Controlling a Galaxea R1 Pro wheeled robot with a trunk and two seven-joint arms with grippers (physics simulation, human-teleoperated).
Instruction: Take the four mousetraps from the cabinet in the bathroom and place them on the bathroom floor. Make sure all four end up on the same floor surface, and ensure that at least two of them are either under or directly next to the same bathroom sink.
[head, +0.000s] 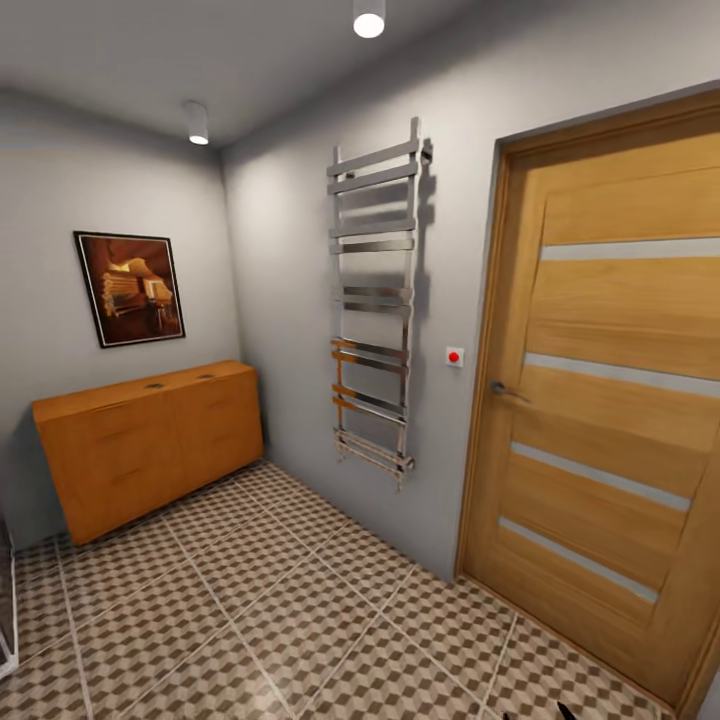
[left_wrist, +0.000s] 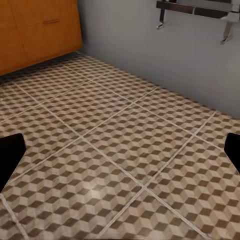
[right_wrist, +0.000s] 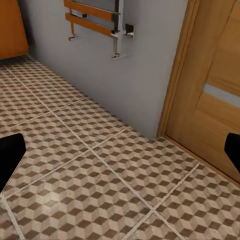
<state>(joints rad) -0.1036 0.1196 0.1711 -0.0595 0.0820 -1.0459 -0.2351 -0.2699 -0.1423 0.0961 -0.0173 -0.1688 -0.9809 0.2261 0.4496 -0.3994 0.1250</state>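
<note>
The orange-brown cabinet (head: 150, 440) stands against the far left wall, and its corner (left_wrist: 35, 30) appears in the left wrist view. Two small dark flat marks (head: 153, 385) lie on its top, too small to identify as mousetraps. The cube-patterned bathroom floor (head: 280, 610) stretches from the cabinet toward me. My left gripper (left_wrist: 120, 155) hangs open above bare tiles (left_wrist: 115, 135), its black fingertips (left_wrist: 10, 152) far apart. My right gripper (right_wrist: 120, 155) is also open over tiles (right_wrist: 100, 165) near the door, with nothing between its fingertips (right_wrist: 9, 155).
A chrome towel rail (head: 375, 300) hangs on the grey right-hand wall, with its lower bars (right_wrist: 97, 20) some way ahead of the right arm. A wooden door (head: 610, 400) with a lever handle (head: 505, 390) is at the right. A framed picture (head: 130, 288) hangs above the cabinet.
</note>
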